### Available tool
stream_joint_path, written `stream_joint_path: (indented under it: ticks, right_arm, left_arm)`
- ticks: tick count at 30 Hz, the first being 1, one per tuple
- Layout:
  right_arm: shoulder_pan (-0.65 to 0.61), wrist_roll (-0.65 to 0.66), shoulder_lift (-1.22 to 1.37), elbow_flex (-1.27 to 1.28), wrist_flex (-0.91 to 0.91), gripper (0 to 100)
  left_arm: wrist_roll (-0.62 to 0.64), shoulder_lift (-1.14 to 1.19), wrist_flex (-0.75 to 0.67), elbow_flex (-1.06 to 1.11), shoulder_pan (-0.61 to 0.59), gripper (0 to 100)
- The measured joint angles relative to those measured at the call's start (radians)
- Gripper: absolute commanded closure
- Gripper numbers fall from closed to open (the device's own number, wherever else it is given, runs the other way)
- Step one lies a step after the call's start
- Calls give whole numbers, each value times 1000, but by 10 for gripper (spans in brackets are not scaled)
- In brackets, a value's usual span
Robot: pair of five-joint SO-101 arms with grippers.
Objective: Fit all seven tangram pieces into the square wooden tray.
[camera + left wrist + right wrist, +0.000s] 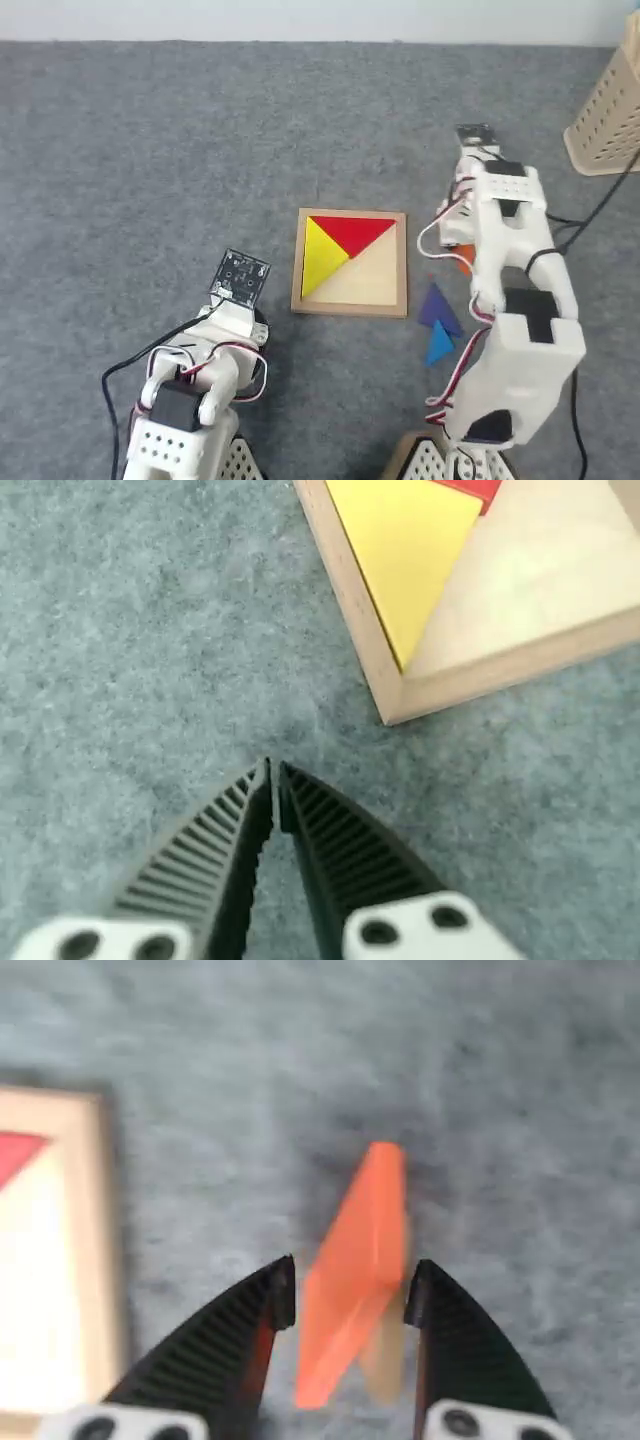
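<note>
Tray: the square wooden tray (297, 262) lies flat in the middle of the grey surface (150, 150), between the two arms.
Pieces in the tray: a red triangle (352, 233) fills the far side and a yellow triangle (320, 258) fills the left side. They meet along their slanted edges, and the rest of the tray floor is bare wood.
Orange piece: the orange piece (352, 1250) is tipped up on edge just outside the tray's right side, between the fingers of the right gripper (352, 1268).
Loose pieces: a purple piece (437, 306) and a blue triangle (439, 343) lie on the surface to the right of the tray's near corner, touching each other.
Right gripper: open around the orange piece, with one finger on each side of it.
Left gripper: the left gripper (272, 772) is clenched with nothing in it, its tips almost meeting. It sits low over the surface near the tray's near left corner.
Background: a beige perforated container (610, 110) stands at the far right edge.
</note>
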Motion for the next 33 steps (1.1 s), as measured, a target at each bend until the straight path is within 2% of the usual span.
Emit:
stream_joint_path:
  ticks: [6,15,20,26,33]
  right_arm:
    - [-95,2,-89,66,0,801]
    - [-74,11,-97,68,-2,803]
    - [-66,-87,-97,68,-80,802]
    - [-127,-94,-97,68,-103,801]
    - [-120,-117,-8,17,-103,801]
  left_arm:
    - [0,0,0,0,0,988]
    - [0,0,0,0,0,988]
    - [0,0,0,0,0,988]
    - [0,0,0,0,0,988]
    - [0,0,0,0,0,988]
